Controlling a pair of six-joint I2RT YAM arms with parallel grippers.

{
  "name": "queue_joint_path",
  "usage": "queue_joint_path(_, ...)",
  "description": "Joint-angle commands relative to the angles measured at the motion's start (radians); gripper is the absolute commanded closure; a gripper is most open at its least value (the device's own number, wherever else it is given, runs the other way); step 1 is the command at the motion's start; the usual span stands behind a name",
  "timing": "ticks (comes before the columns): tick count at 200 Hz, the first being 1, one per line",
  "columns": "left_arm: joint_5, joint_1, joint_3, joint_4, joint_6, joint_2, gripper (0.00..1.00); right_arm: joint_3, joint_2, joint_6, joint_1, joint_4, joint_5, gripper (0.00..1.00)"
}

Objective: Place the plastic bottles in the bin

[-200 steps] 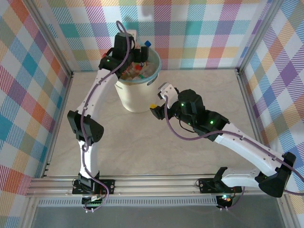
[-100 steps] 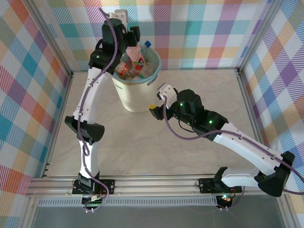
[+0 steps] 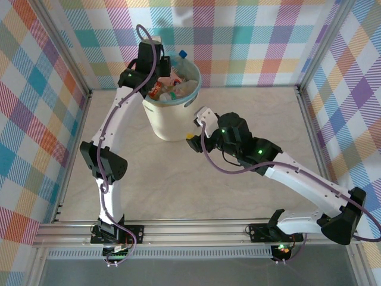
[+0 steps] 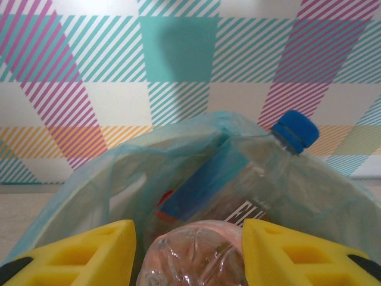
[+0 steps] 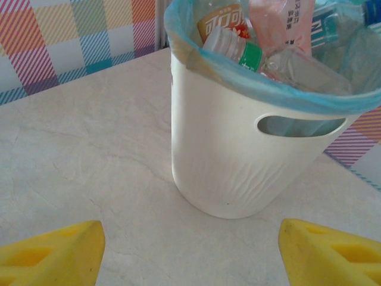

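Where the left gripper [image 3: 162,64] was raised toward the top edge half a second ago, it is now seen over the bin [image 3: 172,122] at upper centre-left. Its jaws are pinched on a clear crumpled bottle [image 4: 196,259]. Behind that, a blue-capped bottle [image 4: 294,128] is leaned inside the teal liner [image 4: 107,179], with other plastic bottles [image 5: 238,44] piled in the bin. Further right, the right gripper [image 5: 190,250] is held beside the bin's wall, with its jaws spread on nothing.

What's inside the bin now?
Plastic bottles heaped to the rim of the bin: a blue-capped bottle against the teal liner, a green-labelled bottle, an orange-labelled bottle, a crumpled clear bottle in the left gripper. Everything below this top layer, and the bin's bottom, is covered.
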Motion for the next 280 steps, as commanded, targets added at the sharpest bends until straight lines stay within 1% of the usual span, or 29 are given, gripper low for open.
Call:
queue_joint_path(1, 0.006, -0.002, -0.045, -0.113, -0.004, 0.034, 0.49, 0.035, 0.014, 0.019, -0.003, -0.003, -0.024, 0.23)
queue_joint_path(18, -0.002, 0.000, -0.023, -0.124, 0.000, 0.058, 0.48, 0.042, 0.020, 0.019, -0.003, -0.011, -0.029, 0.23)
queue_joint_path(40, 0.006, 0.000, 0.058, -0.172, -0.001, 0.090, 0.45, 0.047, 0.019, 0.024, -0.003, -0.016, -0.027, 0.23)
queue_joint_path(59, 0.026, 0.000, 0.103, -0.179, -0.007, 0.077, 0.43, 0.051, 0.016, 0.028, -0.003, -0.016, -0.029, 0.23)
queue_joint_path(96, 0.036, 0.000, 0.180, -0.158, -0.012, -0.006, 0.34, 0.064, 0.017, 0.028, -0.003, -0.013, -0.026, 0.23)
queue_joint_path(116, 0.041, 0.000, 0.173, -0.143, -0.014, -0.082, 0.28, 0.069, 0.021, 0.031, -0.003, -0.009, -0.027, 0.23)
queue_joint_path(128, 0.039, 0.000, 0.141, -0.133, -0.014, -0.140, 0.26, 0.072, 0.022, 0.033, -0.004, -0.006, -0.025, 0.23)
queue_joint_path(140, 0.025, 0.000, 0.050, -0.103, -0.008, -0.217, 0.26, 0.078, 0.025, 0.033, -0.003, -0.005, -0.007, 0.23)
queue_joint_path(146, 0.012, 0.000, -0.010, -0.075, 0.000, -0.268, 0.25, 0.084, 0.027, 0.068, -0.004, -0.005, 0.009, 0.23)
queue_joint_path(160, -0.041, 0.000, -0.201, 0.007, 0.016, -0.398, 0.25, 0.104, 0.036, 0.087, -0.017, -0.017, 0.043, 0.23)
queue_joint_path(172, -0.099, 0.000, -0.407, 0.097, 0.037, -0.520, 0.24, 0.124, 0.045, 0.116, -0.046, -0.037, 0.066, 0.23)
queue_joint_path(190, -0.200, 0.006, -0.733, 0.248, 0.054, -0.708, 0.22, 0.134, 0.050, 0.173, -0.135, -0.071, 0.076, 0.23)
queue_joint_path(197, -0.239, 0.011, -0.851, 0.293, 0.052, -0.772, 0.20, 0.127, 0.046, 0.202, -0.185, -0.079, 0.075, 0.22)
queue_joint_path(220, -0.328, 0.027, -1.159, 0.352, 0.019, -0.934, 0.17, 0.033, 0.012, 0.259, -0.354, -0.035, 0.095, 0.19)
queue_joint_path(224, -0.336, 0.029, -1.214, 0.362, 0.010, -0.955, 0.16, 0.001, 0.004, 0.256, -0.379, -0.012, 0.109, 0.18)
queue_joint_path(226, -0.337, 0.030, -1.238, 0.362, 0.007, -0.965, 0.15, -0.014, 0.000, 0.255, -0.392, 0.002, 0.118, 0.16)
queue_joint_path(242, -0.341, 0.033, -1.434, 0.491, -0.003, -1.024, 0.12, -0.161, -0.025, 0.232, -0.475, 0.126, 0.190, 0.06)
queue_joint_path(262, -0.365, 0.039, -1.637, 0.657, -0.005, -1.027, 0.09, -0.330, -0.028, 0.236, -0.585, 0.250, 0.204, 0.03)
queue_joint_path(280, -0.376, 0.050, -1.770, 0.821, 0.006, -0.993, 0.08, -0.460, -0.018, 0.267, -0.662, 0.340, 0.204, 0.02)
